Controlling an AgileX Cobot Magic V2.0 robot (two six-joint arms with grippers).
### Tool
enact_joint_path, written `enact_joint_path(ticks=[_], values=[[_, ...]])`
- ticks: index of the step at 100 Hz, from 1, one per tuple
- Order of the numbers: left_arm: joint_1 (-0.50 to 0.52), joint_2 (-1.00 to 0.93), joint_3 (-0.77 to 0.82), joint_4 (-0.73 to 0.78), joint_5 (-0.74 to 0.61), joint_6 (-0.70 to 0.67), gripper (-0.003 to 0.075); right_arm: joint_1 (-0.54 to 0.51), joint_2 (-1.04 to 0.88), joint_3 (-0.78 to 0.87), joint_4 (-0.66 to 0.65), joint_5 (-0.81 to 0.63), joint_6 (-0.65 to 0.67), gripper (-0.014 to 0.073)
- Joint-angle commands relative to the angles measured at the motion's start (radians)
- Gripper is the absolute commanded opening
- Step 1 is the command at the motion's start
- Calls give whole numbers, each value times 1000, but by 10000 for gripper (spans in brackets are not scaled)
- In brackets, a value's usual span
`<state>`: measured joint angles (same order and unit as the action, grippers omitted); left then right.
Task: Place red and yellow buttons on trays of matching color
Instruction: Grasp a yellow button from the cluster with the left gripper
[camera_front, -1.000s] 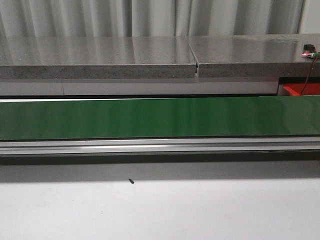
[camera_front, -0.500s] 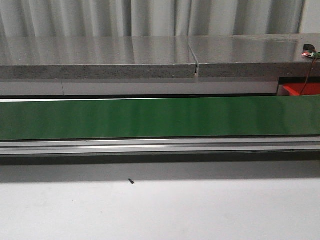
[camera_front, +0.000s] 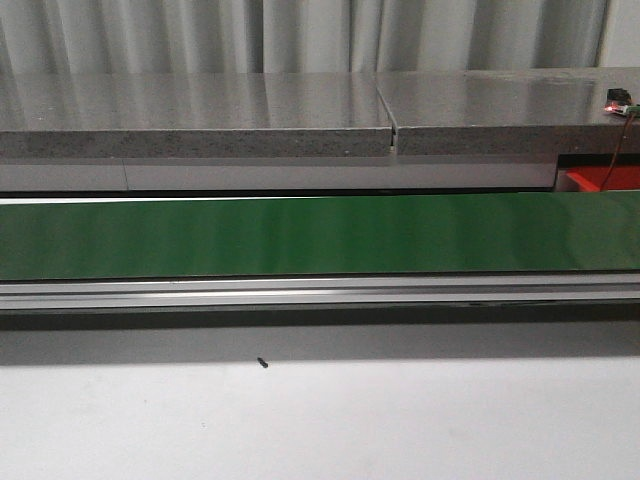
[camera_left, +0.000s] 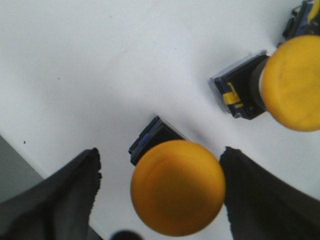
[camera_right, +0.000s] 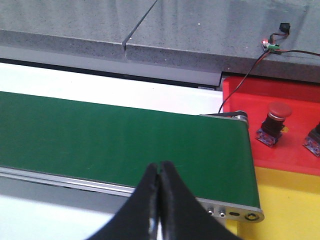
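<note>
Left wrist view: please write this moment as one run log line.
left end effector: open around yellow button | right end effector: shut, empty | green belt: bare

**A Grey Room With a Long Green Belt**

Pale grey curtains (camera_front: 300, 35) with soft folds are seen at the back. Below them, two speckled grey stone slabs (camera_front: 200, 115) are laid side by side, with a thin gap between them. A long green belt (camera_front: 320, 235) is stretched across the middle, held in a silver metal rail (camera_front: 320, 293). A flat white table (camera_front: 400, 420) is spread in front, with a dark shadow along its far edge.
</note>
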<state>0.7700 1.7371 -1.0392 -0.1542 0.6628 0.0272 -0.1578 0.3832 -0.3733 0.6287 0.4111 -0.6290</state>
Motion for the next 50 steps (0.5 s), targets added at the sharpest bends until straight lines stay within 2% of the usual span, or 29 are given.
enact_joint_path(ticks=[1,6,12,30,50], values=[[2,-37,-30,-16,-50,9,312,2,2,-27,23,-56,-7,-66],[2,-37,-30,-18,-55,23,211,2,2,-27,23,-56,-7,-66],[2,-37,-30,-18,-59,27,141,2,2,-27,23,-56,-7,-66],[2,-87,-26,-16,-66,43,139,2,2,-27,23,-56,-7,-66],[2,-258,41,-36,-57,45,137,2,2,-27,23,-56,-7,-66]])
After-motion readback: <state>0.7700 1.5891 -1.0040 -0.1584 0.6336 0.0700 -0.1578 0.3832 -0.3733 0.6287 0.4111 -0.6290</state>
